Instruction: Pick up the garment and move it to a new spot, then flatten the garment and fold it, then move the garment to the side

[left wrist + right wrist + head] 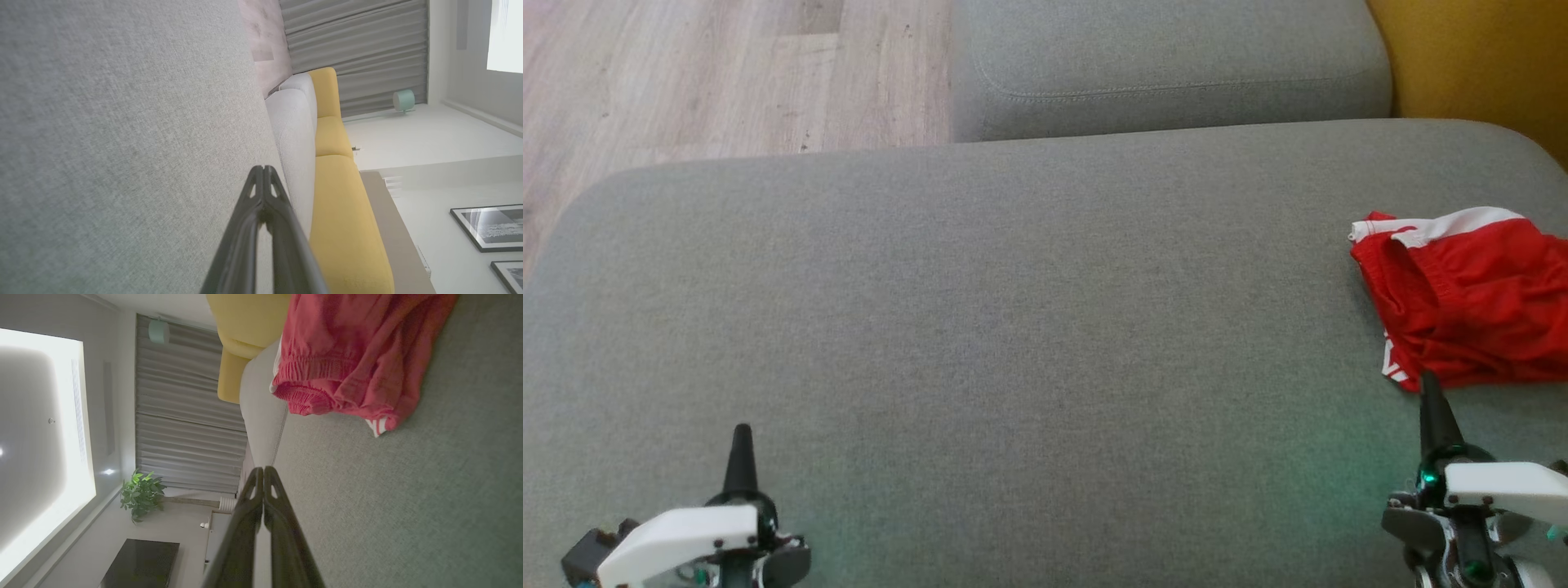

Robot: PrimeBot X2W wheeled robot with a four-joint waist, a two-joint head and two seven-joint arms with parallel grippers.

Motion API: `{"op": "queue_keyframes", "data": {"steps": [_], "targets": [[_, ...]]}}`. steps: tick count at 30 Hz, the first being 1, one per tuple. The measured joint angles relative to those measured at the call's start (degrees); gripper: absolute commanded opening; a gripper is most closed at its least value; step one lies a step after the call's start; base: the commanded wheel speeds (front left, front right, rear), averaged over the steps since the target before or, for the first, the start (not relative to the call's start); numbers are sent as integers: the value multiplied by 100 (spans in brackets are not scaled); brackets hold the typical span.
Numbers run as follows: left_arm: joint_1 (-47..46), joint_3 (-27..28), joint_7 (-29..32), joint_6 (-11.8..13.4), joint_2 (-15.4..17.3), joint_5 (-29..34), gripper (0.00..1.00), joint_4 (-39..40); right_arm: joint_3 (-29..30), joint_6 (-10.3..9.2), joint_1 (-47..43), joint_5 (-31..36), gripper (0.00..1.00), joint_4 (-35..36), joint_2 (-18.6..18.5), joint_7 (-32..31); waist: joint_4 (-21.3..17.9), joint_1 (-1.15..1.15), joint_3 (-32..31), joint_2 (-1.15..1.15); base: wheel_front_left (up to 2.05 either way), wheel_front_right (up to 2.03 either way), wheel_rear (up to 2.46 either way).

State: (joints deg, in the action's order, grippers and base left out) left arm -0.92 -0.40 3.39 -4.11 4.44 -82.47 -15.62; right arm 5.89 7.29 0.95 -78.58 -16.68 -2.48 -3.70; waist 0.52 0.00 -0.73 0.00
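A wide grey sofa seat [1013, 327] is stretching across the near scene, with a second grey cushion [1168, 65] sitting beyond it. Pale wooden floor [727, 73] is showing at the far left and a yellow cushion [1478, 57] at the far right. A pleated grey curtain [184, 416] is hanging beside a leafy plant [141, 494], and a large light panel [41, 428] is glowing brightly.

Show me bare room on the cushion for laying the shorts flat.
The grey cushion is bare from its left edge to the red shorts, ahead of the left hand and right hand. Crowded at far right: shorts by the right hand's tip.
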Motion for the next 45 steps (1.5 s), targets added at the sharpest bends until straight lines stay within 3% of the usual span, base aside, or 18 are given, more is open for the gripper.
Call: {"op": "queue_keyframes", "data": {"steps": [21,45], "targets": [[-170,448,268,-271,-159,-942,0,-10,174,-1,205,-1296,0,45,0,-246,-53,0,92,0,0,0,0],[-244,457,268,-300,-172,-943,0,-14,180,0,205,-1318,0,46,0,-246,-52,0,91,0,0,0,0]]}}
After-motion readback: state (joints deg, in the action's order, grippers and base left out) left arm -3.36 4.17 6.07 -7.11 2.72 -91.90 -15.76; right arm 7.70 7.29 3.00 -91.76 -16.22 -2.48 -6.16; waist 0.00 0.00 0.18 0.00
